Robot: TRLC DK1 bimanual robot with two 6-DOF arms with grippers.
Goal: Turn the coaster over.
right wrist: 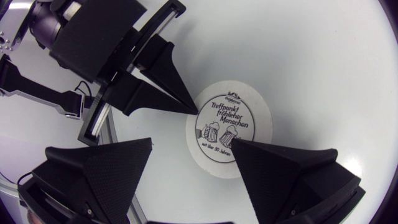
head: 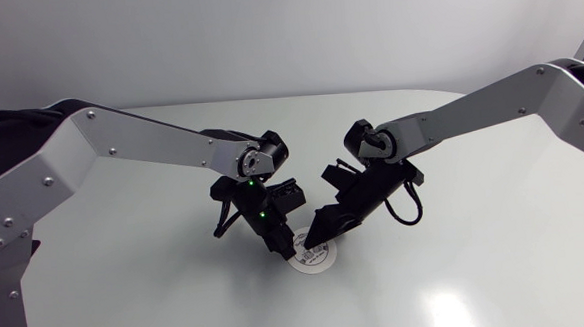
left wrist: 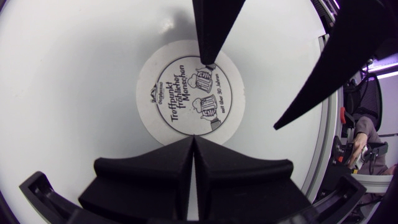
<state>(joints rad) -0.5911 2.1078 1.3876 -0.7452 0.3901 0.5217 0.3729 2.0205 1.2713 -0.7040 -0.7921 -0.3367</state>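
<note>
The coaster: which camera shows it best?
The left wrist view: the printed coaster lies nearly whole ahead of the shut left gripper. In the right wrist view a finger of the right gripper covers part of it; the head view shows it small, half hidden under both grippers.

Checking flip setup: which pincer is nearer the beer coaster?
Right, narrowly. The right pincer is open, one fingertip over the printed face of the beer coaster, the other off to its side. The left pincer is shut, its tip at the rim.
</note>
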